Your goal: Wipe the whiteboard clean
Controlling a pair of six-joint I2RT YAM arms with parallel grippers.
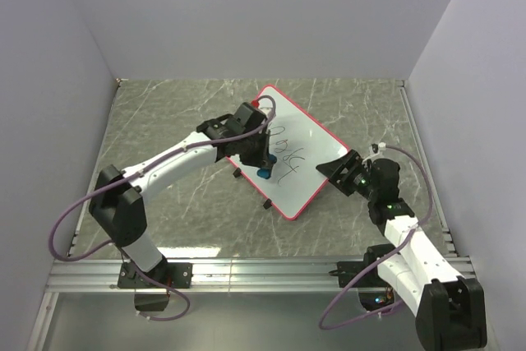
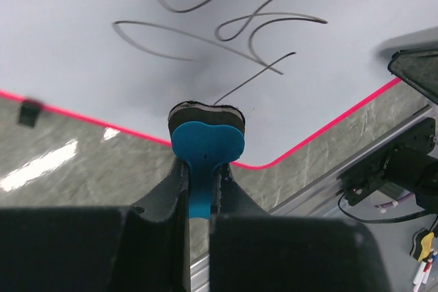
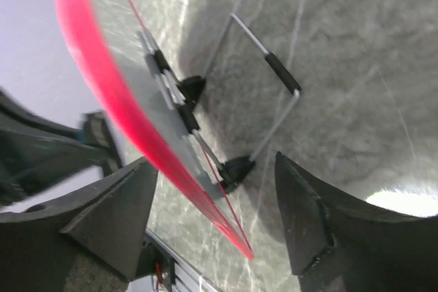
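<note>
- On the grey veined table [image 1: 164, 113], near its middle, the whiteboard [image 1: 308, 141] stands slanted on a wire stand [image 3: 274, 73]. I judge that a hard wiping push could slide it or fold the stand.
- Right gripper [image 3: 212, 169]: its jaws are spread wide either side of the red rim and clamp nothing. Whether they touch the rim I cannot tell. Unbraced, the board may skid away.
- Left gripper [image 2: 203, 169]: it is clamped on the blue eraser [image 2: 207, 143], whose pad hovers over the board close to the lower rim. A downward stroke could run off the edge.
- Only the eraser's thin handle is held, so sideways drag might twist it loose.
- Black scribbles [image 1: 283, 152] lie above the pad, unwiped. Light pressure would likely only smear them.
</note>
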